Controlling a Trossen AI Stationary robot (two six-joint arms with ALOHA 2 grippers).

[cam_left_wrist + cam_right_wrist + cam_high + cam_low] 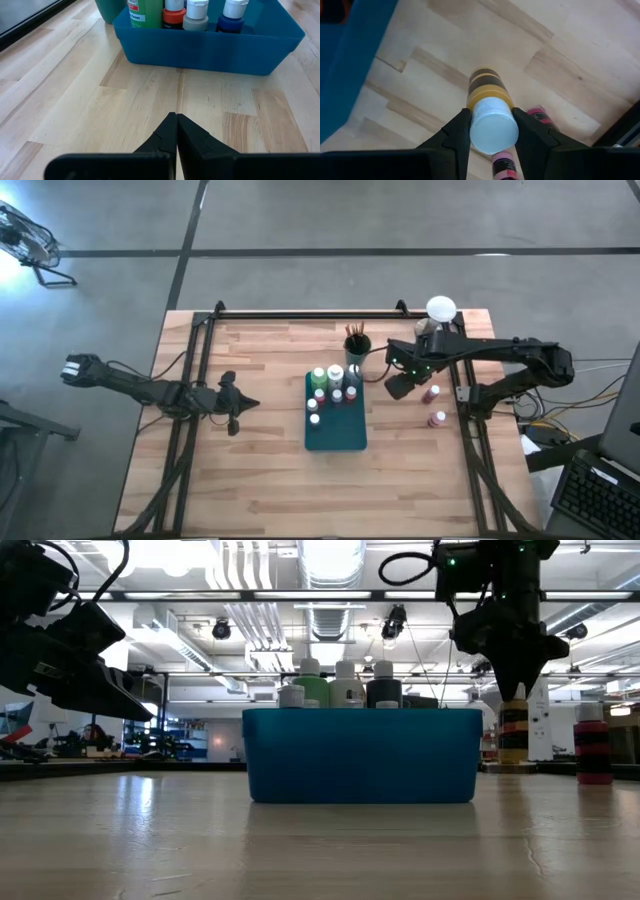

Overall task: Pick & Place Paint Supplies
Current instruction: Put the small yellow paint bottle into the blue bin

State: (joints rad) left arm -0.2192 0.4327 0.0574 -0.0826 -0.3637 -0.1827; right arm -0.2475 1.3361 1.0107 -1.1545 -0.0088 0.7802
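Right pincer [491,131] grips the white cap of a yellow-brown paint bottle [488,90], fingers closed on the cap, apparently lined up for a move toward the teal tray [336,432]. The bottle hangs upright above the pale plank tabletop [260,480], beside two pink-banded bottles. Other smooth, cylindrical bottles, one taller and light green [145,12], already cluster in the tray. Left pincer [176,131] waits, fingers together, facing the tray.

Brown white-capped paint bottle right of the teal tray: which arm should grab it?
Right. The right gripper already holds the brown white-capped paint bottle, fingers closed on it. The left gripper sits shut on the teal tray's far side.
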